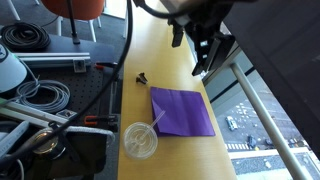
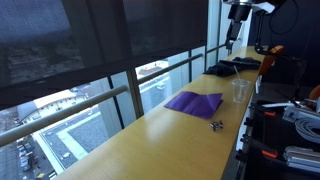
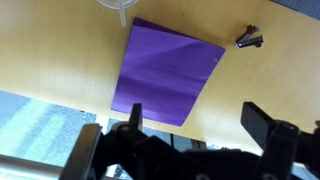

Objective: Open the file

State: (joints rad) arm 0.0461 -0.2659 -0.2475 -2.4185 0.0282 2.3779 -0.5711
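The file is a flat purple folder (image 1: 182,110) lying closed on the long wooden table (image 1: 165,50). It also shows in an exterior view (image 2: 194,103) and in the wrist view (image 3: 165,70). My gripper (image 1: 203,55) hangs well above the table, apart from the file, with nothing between its fingers. In the wrist view the two fingers (image 3: 200,125) stand wide apart with the file higher in the picture and mostly between them. The gripper also shows in an exterior view (image 2: 232,35).
A clear plastic cup with a straw (image 1: 140,139) stands next to the file's near end, also in an exterior view (image 2: 239,91). A small black staple remover (image 1: 141,76) lies on the table beside the file. A window railing (image 1: 262,100) runs along one table edge; cables and equipment (image 1: 40,95) along the other.
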